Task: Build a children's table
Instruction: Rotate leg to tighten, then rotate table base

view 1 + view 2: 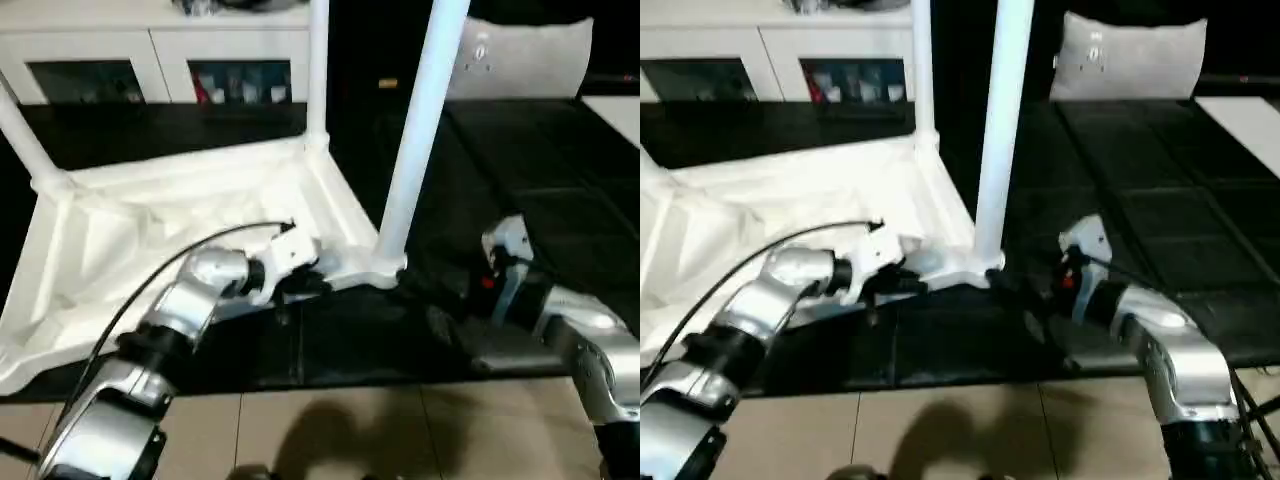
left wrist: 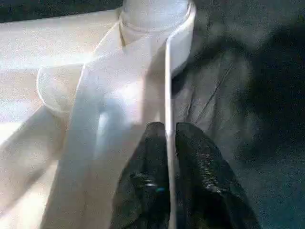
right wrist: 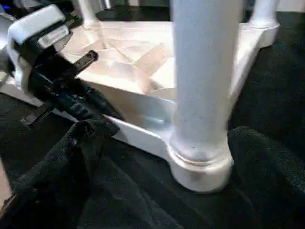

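Upturned children's table lies on the black mat, legs up.
Light, stiff, slippery plastic: left gripper pinches its thin rim beside the near-corner leg; right gripper gapes empty around that leg's base.

Both forearms are rounded silver metal shells joined by black collars. A thin black cable arcs over the left forearm to a white wrist housing; the right forearm carries a white housing with a red mark. Each gripper has two matte black fingers.
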Available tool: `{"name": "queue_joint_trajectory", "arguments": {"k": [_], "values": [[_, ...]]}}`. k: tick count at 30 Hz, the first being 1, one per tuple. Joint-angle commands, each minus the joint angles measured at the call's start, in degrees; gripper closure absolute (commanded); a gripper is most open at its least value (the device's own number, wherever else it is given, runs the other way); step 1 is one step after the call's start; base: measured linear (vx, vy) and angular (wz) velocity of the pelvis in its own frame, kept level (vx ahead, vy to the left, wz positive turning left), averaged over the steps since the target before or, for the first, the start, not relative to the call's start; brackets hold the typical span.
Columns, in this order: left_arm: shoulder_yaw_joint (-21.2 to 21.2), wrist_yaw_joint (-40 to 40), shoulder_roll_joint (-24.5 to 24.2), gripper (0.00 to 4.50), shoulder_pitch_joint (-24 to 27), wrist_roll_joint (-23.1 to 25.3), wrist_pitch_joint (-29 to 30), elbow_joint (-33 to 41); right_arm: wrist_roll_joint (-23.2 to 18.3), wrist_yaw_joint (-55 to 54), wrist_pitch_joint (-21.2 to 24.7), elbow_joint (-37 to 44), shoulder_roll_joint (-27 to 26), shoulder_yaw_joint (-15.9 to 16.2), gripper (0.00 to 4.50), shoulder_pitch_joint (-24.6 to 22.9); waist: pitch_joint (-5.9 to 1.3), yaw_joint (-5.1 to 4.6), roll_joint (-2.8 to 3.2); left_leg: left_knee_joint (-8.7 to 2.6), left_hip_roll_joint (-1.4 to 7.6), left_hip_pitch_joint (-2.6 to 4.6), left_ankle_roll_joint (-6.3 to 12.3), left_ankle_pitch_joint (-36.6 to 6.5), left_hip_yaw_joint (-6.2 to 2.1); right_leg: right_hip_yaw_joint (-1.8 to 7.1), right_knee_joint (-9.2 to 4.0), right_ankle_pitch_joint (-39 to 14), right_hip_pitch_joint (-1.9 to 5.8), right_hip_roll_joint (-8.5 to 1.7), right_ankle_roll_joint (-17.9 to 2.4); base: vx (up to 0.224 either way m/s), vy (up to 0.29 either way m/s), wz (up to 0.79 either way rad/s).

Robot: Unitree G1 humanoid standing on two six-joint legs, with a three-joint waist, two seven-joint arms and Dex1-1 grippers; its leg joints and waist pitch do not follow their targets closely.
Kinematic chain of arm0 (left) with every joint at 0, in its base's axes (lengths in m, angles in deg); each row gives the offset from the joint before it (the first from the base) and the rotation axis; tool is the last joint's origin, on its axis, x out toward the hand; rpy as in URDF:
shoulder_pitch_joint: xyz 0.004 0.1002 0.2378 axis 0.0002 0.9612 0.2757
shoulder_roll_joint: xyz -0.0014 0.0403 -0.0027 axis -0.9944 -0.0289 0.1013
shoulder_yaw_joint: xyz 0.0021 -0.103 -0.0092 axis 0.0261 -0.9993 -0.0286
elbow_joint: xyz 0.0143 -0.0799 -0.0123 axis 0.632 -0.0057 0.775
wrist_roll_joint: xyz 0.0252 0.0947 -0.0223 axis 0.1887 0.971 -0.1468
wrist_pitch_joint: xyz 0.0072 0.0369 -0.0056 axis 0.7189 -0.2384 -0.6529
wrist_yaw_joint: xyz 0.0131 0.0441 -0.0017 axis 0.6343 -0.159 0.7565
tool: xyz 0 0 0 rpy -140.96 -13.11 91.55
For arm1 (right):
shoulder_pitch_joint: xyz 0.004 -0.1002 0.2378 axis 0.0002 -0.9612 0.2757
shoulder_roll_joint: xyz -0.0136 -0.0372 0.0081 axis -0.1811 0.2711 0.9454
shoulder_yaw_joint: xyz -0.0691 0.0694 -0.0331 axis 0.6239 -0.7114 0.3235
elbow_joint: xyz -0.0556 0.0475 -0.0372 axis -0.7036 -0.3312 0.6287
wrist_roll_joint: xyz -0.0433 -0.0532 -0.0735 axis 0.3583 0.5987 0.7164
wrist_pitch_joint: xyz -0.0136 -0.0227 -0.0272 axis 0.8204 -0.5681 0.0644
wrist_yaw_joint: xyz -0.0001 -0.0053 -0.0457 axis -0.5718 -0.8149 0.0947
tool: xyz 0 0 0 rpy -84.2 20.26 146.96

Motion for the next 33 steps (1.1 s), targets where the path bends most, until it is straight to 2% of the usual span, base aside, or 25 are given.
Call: {"name": "queue_joint_trajectory", "arguments": {"k": [1, 3, 5, 7, 8, 9, 10, 11, 13, 16, 17, 18, 19, 20, 21, 22, 23, 24, 25, 26, 27, 28, 29, 31, 33], "values": [[-1.9, 0.3, -1.2, 3.77, -0.3, -2.0, 2.6, 5.9, -0.5, 0.2, 0.1, 2.0, -0.8, 1.7, 0.0, 0.7, -4.41, 0.27, -0.02, -3.88, 4.72, -0.01, 5.21, -0.5, -2.19, 4.87, -4.61, -13.2, 4.33, -7.4, -1.3, 0.0, 0.0, 0.0], [-3.2, -0.5, -2.7, 3.62, 1.3, -2.1, 4.1, 8.9, -0.5, 0.1, -0.5, 1.2, -1.8, 2.8, 0.0, 1.9, -4.04, 0.08, 0.05, -4.06, 4.63, 0.21, 4.66, -2.2, -2.14, 4.78, -5.19, -16.4, 4.2, -7.34, -0.9, 0.0, 0.0, 0.0], [-4.3, -1.1, -3.9, 3.45, 2.6, -2.2, 5.4, 11.4, -1.0, 0.2, -0.2, 1.2, -2.4, 3.4, 0.0, 2.5, -3.84, -0.23, 0.13, -4.18, 4.31, 0.57, 3.75, -4.0, -2.02, 4.71, -5.76, -20.6, 4.21, -7.24, 0.8, 0.0, 0.0, 0.0], [-5.5, -0.9, -6.1, 3.34, 4.4, -2.9, 7.5, 14.8, -1.3, 1.0, 0.1, 1.5, -3.0, 4.3, 0.0, 3.1, -3.76, -0.29, -0.13, -4.25, 4.14, 0.64, 3.59, -4.4, -2.01, 4.64, -6.06, -22.5, 4.24, -7.19, 2.3, 0.0, 0.0, 0.0], [-6.5, -0.5, -7.7, 3.25, 5.9, -3.7, 9.3, 17.6, -1.5, 1.4, 0.1, 1.4, -3.5, 4.6, 0.0, 3.6, -3.95, -0.32, 0.24, -4.32, 4.37, 0.58, 3.32, -4.1, -2.22, 4.69, -5.65, -21.9, 4.29, -7.35, 2.2, 0.0, 0.0, 0.0], [-7.2, -0.1, -8.8, 3.2, 6.9, -4.2, 10.9, 19.5, -1.7, 1.5, 0.1, 1.2, -4.0, 4.8, 0.0, 4.0, -3.96, -0.43, 0.29, -4.32, 4.42, 0.51, 3.46, -4.0, -2.25, 4.76, -5.68, -21.4, 4.21, -7.28, 2.2, 0.0, 0.0, 0.0], [-7.7, 0.1, -9.5, 3.16, 7.6, -4.6, 12.0, 20.8, -1.9, 1.6, 0.2, 1.0, -4.3, 4.9, 0.0, 4.2, -3.99, -0.48, 0.34, -4.28, 4.53, 0.69, 3.4, -4.0, -2.19, 4.82, -5.67, -20.9, 4.04, -7.21, 1.9, 0.0, 0.0, 0.0], [-8.3, 0.4, -10.5, 3.04, 8.7, -4.9, 13.1, 22.4, -1.7, 1.3, 0.1, 0.7, -4.9, 5.3, 0.0, 4.7, -4.13, -0.42, 0.79, -4.31, 4.85, 0.83, 3.32, -3.6, -2.41, 4.95, -5.27, -18.8, 3.89, -7.23, 0.8, 0.0, 0.0, 0.0], [-9.3, 0.8, -12.4, 2.85, 10.8, -5.5, 15.5, 25.5, -1.2, 0.9, -0.2, 0.0, -5.7, 6.2, 0.0, 5.4, -4.13, -0.36, 0.86, -4.34, 5.02, 0.76, 3.34, -3.1, -2.48, 5.18, -4.8, -16.6, 3.91, -7.33, -0.5, 0.0, 0.0, 0.0], [-11.2, 2.0, -16.5, 2.73, 16.1, -6.3, 19.8, 32.1, 1.5, -2.6, -0.9, -3.7, -8.7, 8.4, 0.0, 8.0, -4.1, -0.48, 1.01, -4.45, 5.18, 0.81, 2.88, -3.3, -2.51, 5.35, -4.49, -15.3, 3.78, -7.43, -2.0, 0.0, 0.0, 0.0], [-11.5, 2.1, -17.0, 2.47, 16.9, -6.5, 20.6, 33.2, 2.0, -3.2, -0.9, -4.4, -9.1, 8.6, 0.0, 8.5, -3.92, -0.67, 1.06, -4.54, 4.97, 0.95, 2.33, -4.2, -2.38, 5.38, -4.76, -16.6, 3.74, -7.36, -2.3, 0.0, 0.0, 0.0], [-12.0, 2.1, -17.8, 2.47, 17.9, -6.6, 21.4, 34.4, 3.2, -4.2, -1.9, -6.0, -10.1, 9.3, 0.0, 9.5, -3.86, -0.67, 1.14, -4.51, 4.91, 1.03, 2.22, -4.4, -2.35, 5.44, -4.82, -17.0, 3.69, -7.36, -2.3, 0.0, 0.0, 0.0], [-12.4, 2.2, -18.4, 2.41, 18.8, -6.7, 22.2, 35.4, 4.3, -5.0, -2.8, -7.5, -10.9, 10.0, 0.0, 10.5, -4.01, -0.48, 1.54, -4.46, 5.11, 1.06, 1.44, -4.7, -2.48, 5.53, -4.44, -16.2, 3.58, -7.54, -3.1, 0.0, 0.0, 0.0], [-12.6, 2.0, -19.2, 2.39, 19.6, -7.2, 23.3, 36.6, 5.2, -5.4, -3.5, -8.8, -11.6, 10.6, 0.0, 11.5, -3.77, -0.76, 1.38, -4.68, 4.84, 0.62, 1.69, -4.8, -2.48, 5.39, -4.63, -16.4, 3.83, -7.25, -2.8, 0.0, 0.0, 0.0], [-12.9, 1.8, -20.4, 2.22, 21.1, -7.6, 25.2, 38.6, 6.5, -7.1, -3.6, -12.1, -13.3, 11.1, 0.0, 13.8, -3.82, -0.65, 1.61, -4.63, 5.0, 1.07, 1.44, -5.6, -2.51, 5.41, -4.8, -17.2, 3.65, -7.35, -2.6, 0.0, 0.0, 0.0], [-12.8, 1.7, -20.7, 2.22, 21.5, -7.6, 25.7, 39.0, 6.7, -7.7, -3.3, -13.0, -13.8, 11.2, 0.0, 14.4, -3.86, -0.77, 1.65, -4.6, 5.06, 1.19, 1.07, -5.8, -2.55, 5.5, -4.59, -17.1, 3.61, -7.49, -3.1, 0.0, 0.0, 0.0], [-12.8, 1.5, -21.0, 2.08, 21.9, -7.4, 26.3, 39.7, 7.3, -8.2, -3.4, -14.2, -14.2, 11.5, 0.0, 15.3, -3.64, -0.72, 1.89, -4.7, 4.95, 1.29, 1.03, -6.6, -2.53, 5.5, -5.02, -18.6, 3.59, -7.26, -2.7, 0.0, 0.0, 0.0], [-12.8, 1.5, -21.0, 2.0, 21.9, -7.4, 26.3, 39.7, 7.3, -8.2, -3.4, -14.2, -14.2, 11.5, 0.0, 15.3, -3.61, -0.74, 1.84, -4.66, 5.0, 1.49, 0.82, -7.0, -2.48, 5.6, -5.03, -18.6, 3.48, -7.31, -2.7, 0.0, 0.0, 0.0], [-12.6, 0.7, -21.6, 2.0, 22.8, -7.4, 28.6, 41.3, 9.2, -10.0, -4.5, -19.3, -15.5, 12.6, 0.0, 18.1, -3.54, -0.78, 1.89, -4.8, 5.08, 1.4, 0.48, -7.5, -2.57, 5.64, -4.76, -18.3, 3.63, -7.34, -3.1, 0.0, 0.0, 0.0], [-12.6, 0.7, -21.6, 1.88, 22.8, -7.4, 28.6, 41.3, 9.2, -10.0, -4.5, -19.3, -15.5, 12.6, 0.0, 18.1, -3.36, -1.06, 1.92, -5.03, 5.13, 1.32, 0.26, -8.5, -2.67, 5.55, -4.78, -19.1, 3.7, -7.29, -3.4, 0.0, 0.0, 0.0], [-12.4, 0.2, -21.9, 1.81, 23.3, -7.2, 29.5, 41.9, 10.1, -10.9, -5.5, -22.1, -16.2, 13.0, 0.0, 19.5, -3.38, -0.97, 1.98, -4.93, 5.01, 1.8, 0.0, -9.9, -2.58, 5.57, -5.24, -20.5, 3.64, -7.27, -2.7, 0.0, 0.0, 0.0], [-11.9, -0.3, -22.3, 1.72, 23.7, -6.3, 29.9, 42.1, 10.6, -12.6, -6.9, -25.5, -17.4, 12.7, 0.0, 21.2, -3.29, -1.15, 1.98, -5.09, 4.97, 1.53, -0.34, -10.2, -2.73, 5.62, -5.02, -20.7, 3.85, -7.4, -3.0, 0.0, 0.0, 0.0], [-11.6, -0.6, -22.7, 1.61, 24.0, -5.9, 30.0, 42.1, 10.9, -13.9, -8.0, -27.7, -18.3, 12.1, 0.0, 22.3, -3.25, -1.39, 1.94, -5.1, 4.89, 1.76, -0.52, -11.3, -2.71, 5.6, -5.23, -21.8, 3.82, -7.48, -3.0, 0.0, 0.0, 0.0], [-11.1, -1.2, -23.2, 1.44, 24.3, -5.1, 29.7, 41.9, 11.3, -16.7, -9.4, -31.1, -19.8, 10.8, 0.0, 23.9, -3.2, -1.62, 2.0, -5.09, 4.85, 1.7, -0.65, -11.3, -2.75, 5.74, -5.27, -22.1, 3.86, -7.62, -3.0, 0.0, 0.0, 0.0], [-10.5, -1.9, -23.8, 1.23, 24.6, -4.4, 29.6, 42.0, 11.3, -21.4, -10.8, -34.9, -21.8, 8.3, 0.0, 25.8, -3.29, -1.93, 2.2, -5.16, 5.03, 1.8, -0.79, -10.8, -2.8, 5.87, -5.03, -20.7, 3.77, -7.44, -3.3, 0.0, 0.0, 0.0]]}}
